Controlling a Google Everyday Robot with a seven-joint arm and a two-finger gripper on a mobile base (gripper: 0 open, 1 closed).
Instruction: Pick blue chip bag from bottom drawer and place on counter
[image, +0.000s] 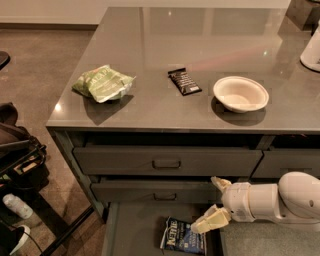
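The blue chip bag (183, 236) lies flat on the floor of the open bottom drawer (135, 230), at the lower middle of the camera view. My gripper (213, 202) reaches in from the right on a white arm. It is open, with one finger (220, 183) up by the middle drawer front and the other (210, 220) just above the bag's right edge. It holds nothing. The dark-grey counter (150, 60) spreads above the drawers.
On the counter lie a green chip bag (102, 83), a black candy bar (184, 81) and a white bowl (240, 93). A white object (312, 52) stands at the far right edge. Two shut drawers (166, 161) sit above the open one. Dark bags (17, 155) stand on the floor at left.
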